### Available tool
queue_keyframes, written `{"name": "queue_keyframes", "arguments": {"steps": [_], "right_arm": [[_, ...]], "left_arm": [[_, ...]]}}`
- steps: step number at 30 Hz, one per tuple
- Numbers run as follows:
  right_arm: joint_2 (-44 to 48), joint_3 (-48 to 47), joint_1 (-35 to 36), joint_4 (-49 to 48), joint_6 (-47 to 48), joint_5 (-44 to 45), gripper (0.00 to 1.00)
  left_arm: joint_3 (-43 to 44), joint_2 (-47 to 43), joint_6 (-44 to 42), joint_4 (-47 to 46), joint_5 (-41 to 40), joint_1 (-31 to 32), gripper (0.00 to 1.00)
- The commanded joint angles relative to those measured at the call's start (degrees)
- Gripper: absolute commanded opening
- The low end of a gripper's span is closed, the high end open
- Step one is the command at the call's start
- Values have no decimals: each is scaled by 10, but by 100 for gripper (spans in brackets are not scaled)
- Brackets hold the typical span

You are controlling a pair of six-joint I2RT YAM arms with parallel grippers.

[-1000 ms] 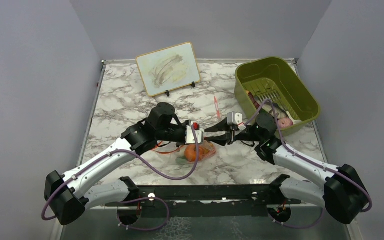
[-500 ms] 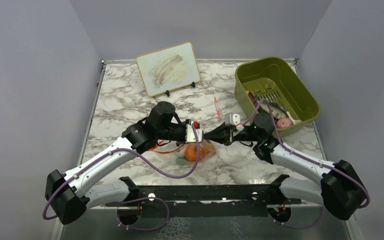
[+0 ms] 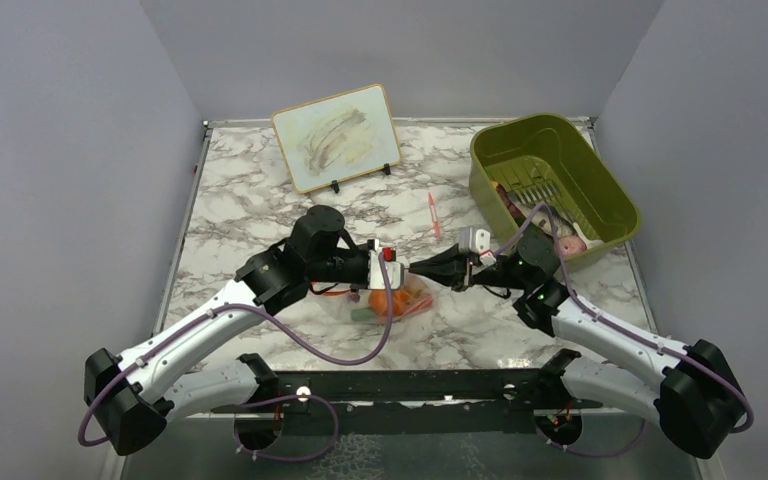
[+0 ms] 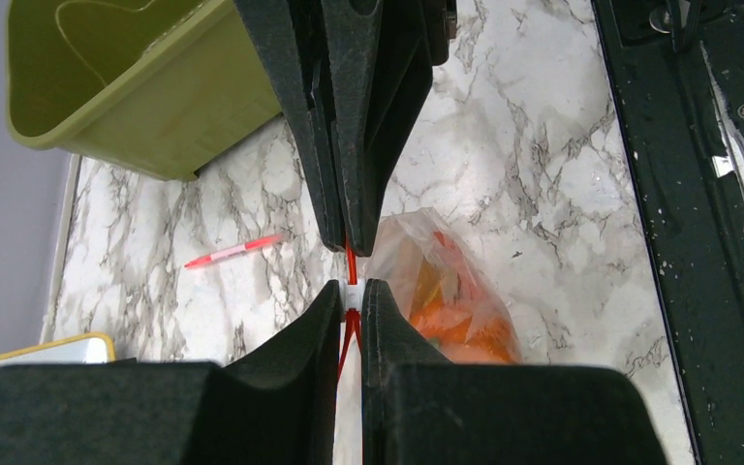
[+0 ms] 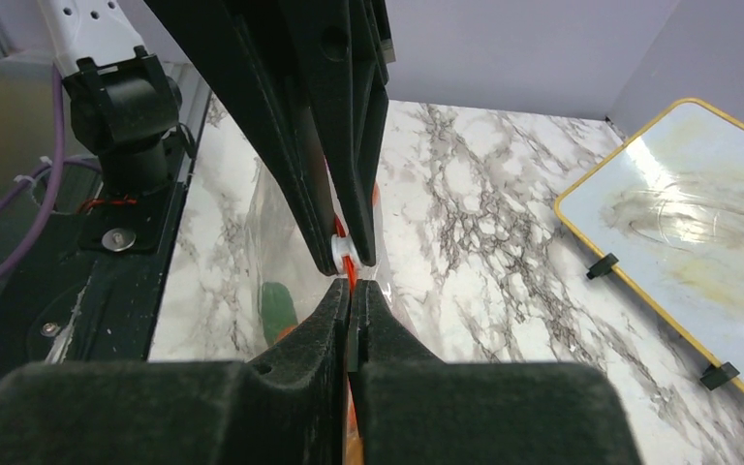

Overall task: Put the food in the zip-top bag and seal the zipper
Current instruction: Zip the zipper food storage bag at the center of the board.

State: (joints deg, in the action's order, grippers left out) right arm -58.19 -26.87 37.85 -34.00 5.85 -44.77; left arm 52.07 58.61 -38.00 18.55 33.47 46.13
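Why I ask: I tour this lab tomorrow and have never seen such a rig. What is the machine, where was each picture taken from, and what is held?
Two robot arms stand bolted at the near edge of a table, each ending in a two-finger pincer. One picture looks down from above; the other two come from a camera on each wrist. The left pincer and right pincer meet tip to tip, both shut on the red zipper of a clear bag with toy food inside. Also there: a green bin, a propped board, a pink stick.
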Motion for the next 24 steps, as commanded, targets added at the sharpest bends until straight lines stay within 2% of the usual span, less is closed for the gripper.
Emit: {"name": "queue_keyframes", "arguments": {"steps": [1, 14, 24], "right_arm": [[19, 1, -2, 7, 4, 39, 1], [85, -14, -3, 148, 51, 106, 1], [134, -36, -4, 238, 78, 198, 1]], "left_arm": [[-2, -21, 5, 37, -39, -4, 0], [-2, -42, -2, 70, -80, -4, 0], [2, -62, -9, 89, -106, -5, 0]]}}
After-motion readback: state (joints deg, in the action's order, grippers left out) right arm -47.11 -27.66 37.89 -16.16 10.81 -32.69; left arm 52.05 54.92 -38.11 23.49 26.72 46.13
